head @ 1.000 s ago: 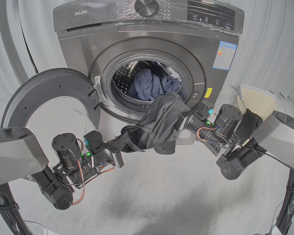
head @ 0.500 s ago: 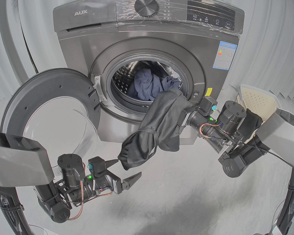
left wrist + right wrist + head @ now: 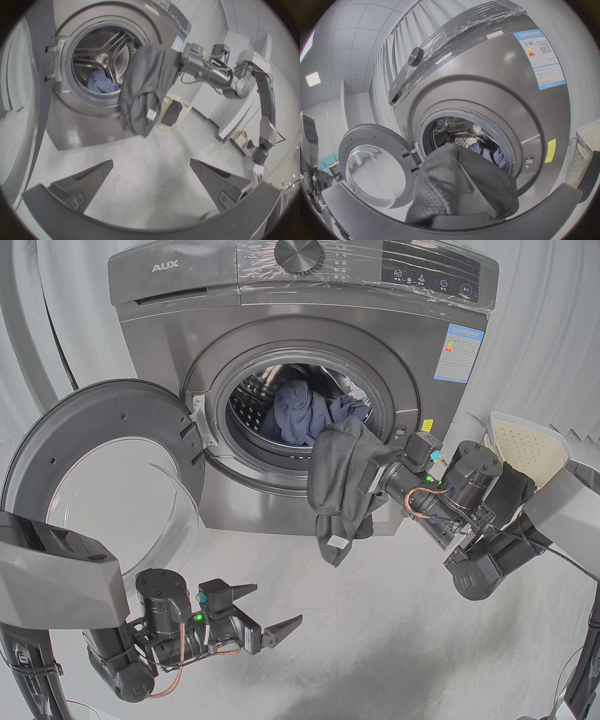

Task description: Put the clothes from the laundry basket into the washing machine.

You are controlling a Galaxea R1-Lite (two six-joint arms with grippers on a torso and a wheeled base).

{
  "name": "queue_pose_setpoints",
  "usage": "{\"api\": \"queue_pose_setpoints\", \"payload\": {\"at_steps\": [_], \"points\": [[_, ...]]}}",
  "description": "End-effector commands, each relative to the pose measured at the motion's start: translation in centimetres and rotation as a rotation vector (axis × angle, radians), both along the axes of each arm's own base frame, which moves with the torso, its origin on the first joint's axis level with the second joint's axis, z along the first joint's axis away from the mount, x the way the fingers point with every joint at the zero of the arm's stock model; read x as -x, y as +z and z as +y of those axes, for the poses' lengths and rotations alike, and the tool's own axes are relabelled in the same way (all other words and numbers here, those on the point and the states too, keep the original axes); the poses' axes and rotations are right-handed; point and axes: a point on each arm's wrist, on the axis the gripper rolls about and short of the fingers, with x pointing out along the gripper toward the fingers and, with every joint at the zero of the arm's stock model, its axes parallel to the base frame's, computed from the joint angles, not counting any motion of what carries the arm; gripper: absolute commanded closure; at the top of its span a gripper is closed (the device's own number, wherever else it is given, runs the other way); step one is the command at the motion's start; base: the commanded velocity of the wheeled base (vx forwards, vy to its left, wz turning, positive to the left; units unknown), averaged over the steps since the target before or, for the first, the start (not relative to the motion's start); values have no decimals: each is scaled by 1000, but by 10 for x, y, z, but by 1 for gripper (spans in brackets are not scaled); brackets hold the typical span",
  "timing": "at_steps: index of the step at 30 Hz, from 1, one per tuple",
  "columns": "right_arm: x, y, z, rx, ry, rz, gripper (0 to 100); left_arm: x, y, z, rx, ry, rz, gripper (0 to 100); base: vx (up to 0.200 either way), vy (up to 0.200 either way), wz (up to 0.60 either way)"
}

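Right hand (image 3: 369, 474) clamps the grey garment (image 3: 340, 490), which hangs outside the drum (image 3: 250, 404) and could slip floorward. Left hand (image 3: 277, 602) is spread wide.

Bright even light, ceiling panel (image 3: 313, 78) glowing, glare on washing machine (image 3: 500, 62), wrist views bowed, dark-cornered.

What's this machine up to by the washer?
The robot is loading laundry. Its right pincer holds a dark grey garment at the open washing machine, the cloth hanging outside. Its left pincer is open, low over the floor, holding nothing. Blue clothes lie in the drum; another dark piece drapes the laundry basket.
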Motion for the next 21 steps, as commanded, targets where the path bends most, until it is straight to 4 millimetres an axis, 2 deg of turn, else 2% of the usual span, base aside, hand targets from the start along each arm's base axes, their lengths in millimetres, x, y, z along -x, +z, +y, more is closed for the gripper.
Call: {"api": "queue_pose_setpoints", "payload": {"at_steps": [1, 4, 8, 10, 21], "points": [[3, -7, 8, 10, 20, 16, 100, -30, 23, -26, 106, -10, -135, 0, 0, 0, 0], [5, -15, 15, 19, 26, 37, 100, -41, 33, -39, 154, -21, -184, 0, 0, 0, 0], [9, -21, 25, 27, 48, 50, 100, -49, 34, -46, 171, -25, -208, 0, 0, 0, 0], [13, -24, 33, 32, 68, 56, 100, -55, 32, -53, 178, -31, -216, 0, 0, 0, 0], [20, -20, 41, 29, 96, 53, 100, -79, 11, -69, 183, -23, -225, 0, 0, 0, 0]]}}
